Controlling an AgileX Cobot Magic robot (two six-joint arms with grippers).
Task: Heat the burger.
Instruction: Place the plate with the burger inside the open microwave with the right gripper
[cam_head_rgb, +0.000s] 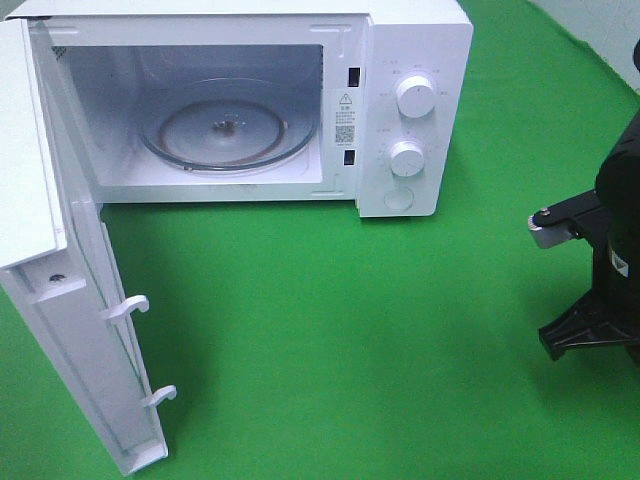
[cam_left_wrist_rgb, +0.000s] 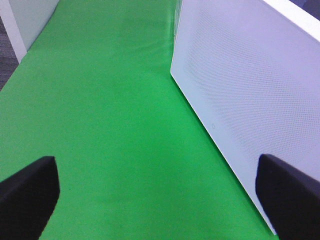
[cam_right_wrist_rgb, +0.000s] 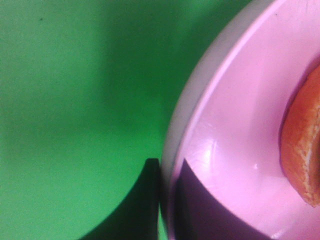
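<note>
Right wrist: right gripper (cam_right_wrist_rgb: 167, 172) clamps the stiff plate (cam_right_wrist_rgb: 235, 140) rim; burger (cam_right_wrist_rgb: 302, 145) looks soft, likely to slide; left gripper (cam_left_wrist_rgb: 157, 192) gapes wide.

The right arm (cam_head_rgb: 612, 200) had a black casing with a small white label (cam_head_rgb: 618, 262) on its side. A silver-grey bracket (cam_head_rgb: 548, 230) carried one dark screw head (cam_head_rgb: 541, 214). Below it sat a black flared part (cam_head_rgb: 580, 330). The left tool (cam_left_wrist_rgb: 160, 195) had two matte black fingers (cam_left_wrist_rgb: 27, 192) with rounded corners. The right tool (cam_right_wrist_rgb: 167, 200) showed dark, smooth fingers (cam_right_wrist_rgb: 140, 205).
</note>
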